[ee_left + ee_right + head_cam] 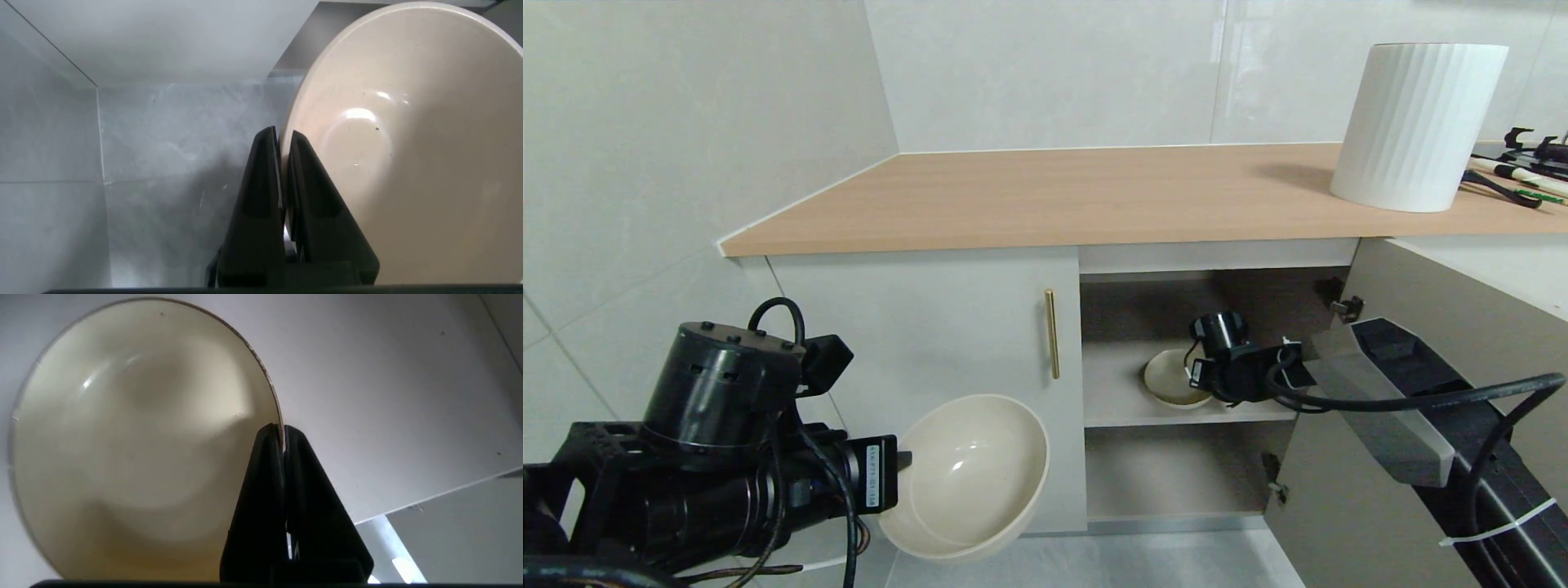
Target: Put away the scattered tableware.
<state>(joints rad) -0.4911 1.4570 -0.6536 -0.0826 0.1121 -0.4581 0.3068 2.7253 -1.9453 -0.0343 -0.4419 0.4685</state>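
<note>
A large cream bowl (968, 474) hangs tilted in front of the closed cabinet door, low down, with my left gripper (903, 462) shut on its rim. The left wrist view shows the fingers (263, 175) pinching that bowl's (409, 155) edge above the grey floor. Inside the open cabinet a smaller cream bowl (1170, 378) is at the middle shelf (1115, 392), and my right gripper (1197, 377) is shut on its rim. In the right wrist view that bowl (139, 441) lies against the pale shelf, its rim between the fingers (265, 474).
The closed left door has a gold handle (1051, 333). The right door (1405, 457) stands swung open beside my right arm. A lower shelf (1168, 474) lies under the middle one. On the wooden countertop (1045, 196) stand a white ribbed container (1419, 122) and some utensils (1521, 175).
</note>
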